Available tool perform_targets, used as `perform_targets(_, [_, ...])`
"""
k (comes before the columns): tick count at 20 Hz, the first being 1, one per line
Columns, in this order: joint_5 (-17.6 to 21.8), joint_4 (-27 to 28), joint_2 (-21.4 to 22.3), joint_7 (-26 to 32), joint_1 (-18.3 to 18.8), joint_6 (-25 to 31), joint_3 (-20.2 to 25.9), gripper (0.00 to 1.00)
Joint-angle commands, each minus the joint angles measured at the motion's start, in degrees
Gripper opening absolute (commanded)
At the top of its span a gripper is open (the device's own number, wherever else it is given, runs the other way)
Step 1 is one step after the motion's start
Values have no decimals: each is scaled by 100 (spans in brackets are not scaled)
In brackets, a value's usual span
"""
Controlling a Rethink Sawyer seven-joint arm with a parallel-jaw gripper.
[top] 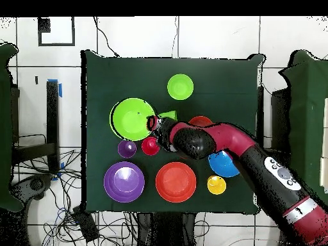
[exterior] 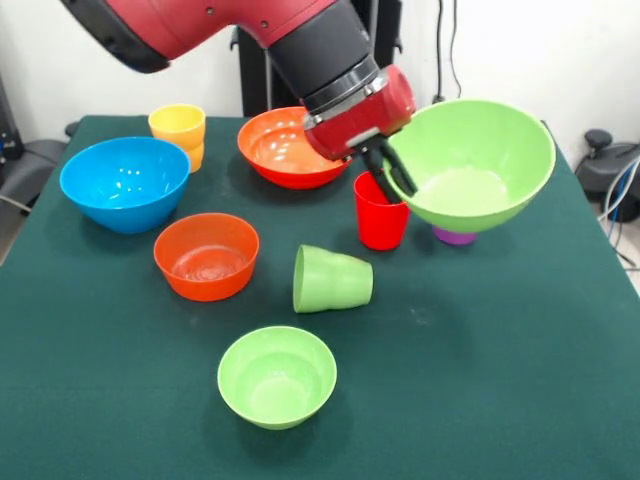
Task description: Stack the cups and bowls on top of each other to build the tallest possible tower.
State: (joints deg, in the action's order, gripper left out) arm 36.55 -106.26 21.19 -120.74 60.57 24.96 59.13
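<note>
One large light-green bowl [exterior: 478,165] hangs tilted, its rim pinched in the gripper [exterior: 392,180], apparently in front of the purple cup [exterior: 455,236], for stacking.

We see the large green bowl [exterior: 470,165] lifted and tilted in front of the purple cup [exterior: 455,236], the red cup [exterior: 380,212] upright beside it, the green cup [exterior: 331,279] lying sideways.

White wall [exterior: 560,50], tiled floor [top: 211,38]

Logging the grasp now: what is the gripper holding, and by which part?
The gripper holds the large light-green bowl, tilted off the table, jaws pinching its rim on the side nearest the red cup.
</note>
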Motion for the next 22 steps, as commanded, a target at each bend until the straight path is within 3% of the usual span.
perform_targets(1, [282,1188,-317,2110,97,768,104,0])
perform_targets(6, [154,1357,-210,2155,350,918,23,0])
perform_targets(12, [-95,1584,-487,2833,611,1408,214,0])
perform_targets(17, [-76,1926,-721,3130,931,1389,192,0])
perform_targets(22, [-96,2255,-684,3383,1120,1731,83,0])
